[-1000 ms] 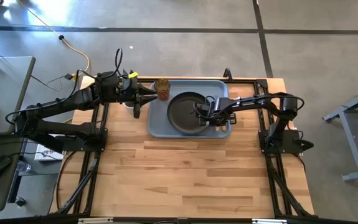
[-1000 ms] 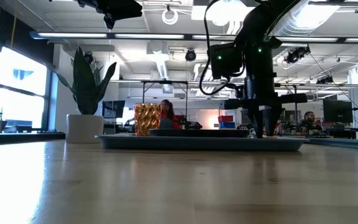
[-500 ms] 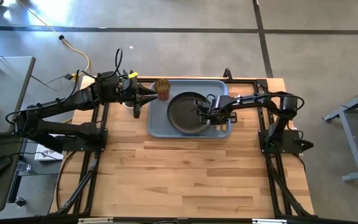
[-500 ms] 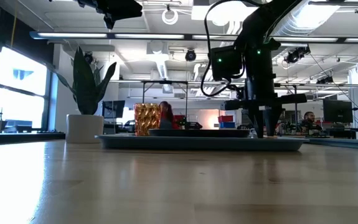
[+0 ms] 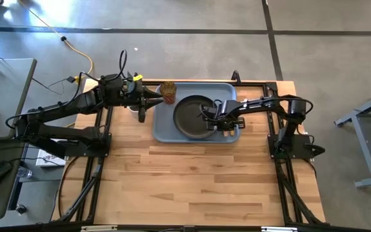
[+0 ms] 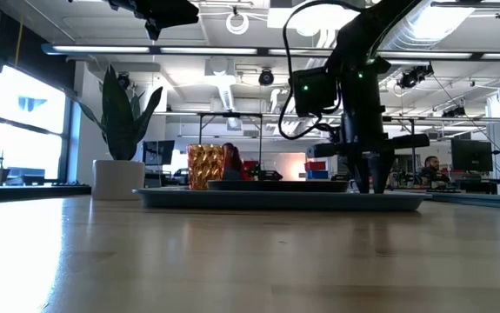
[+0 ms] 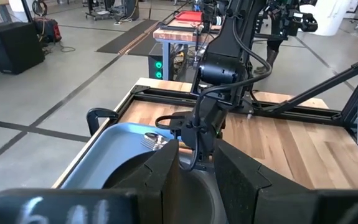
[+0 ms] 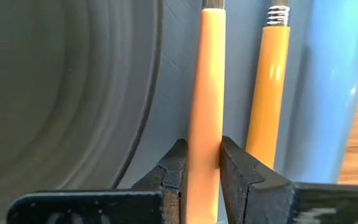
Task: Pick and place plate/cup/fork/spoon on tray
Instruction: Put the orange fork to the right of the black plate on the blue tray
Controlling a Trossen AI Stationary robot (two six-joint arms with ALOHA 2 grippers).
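The blue-grey tray [image 5: 227, 90] lies at the table's far side. The dark plate [image 5: 190, 116] and the amber cup [image 5: 168, 91] stand on it. My right gripper [image 5: 222, 124] is down on the tray's right part, shut on a pale tan-orange handle [image 8: 205, 93], the fork's. Its head is out of frame. A deeper orange handle [image 8: 269, 93], the spoon's, lies on the tray beside it. My left gripper [image 5: 155, 96] hovers high beside the cup, slightly open and empty. My right gripper pinches the fork's handle [image 8: 204, 134] between its two fingers. The fingers point down from above and lie across the handle. The handle lies level along the tray, between the plate's rim [image 8: 147, 74] and the spoon's handle; whether it rests on the tray floor I cannot tell.
A white pot with a green plant [image 6: 117, 174] stands by the tray's left end, under my left arm. The tray's right rim [image 8: 328, 93] runs close beside the spoon. Bare wooden table [image 5: 198, 180] fills the near half.
My right gripper has stayed low on the tray and shut on the handle.
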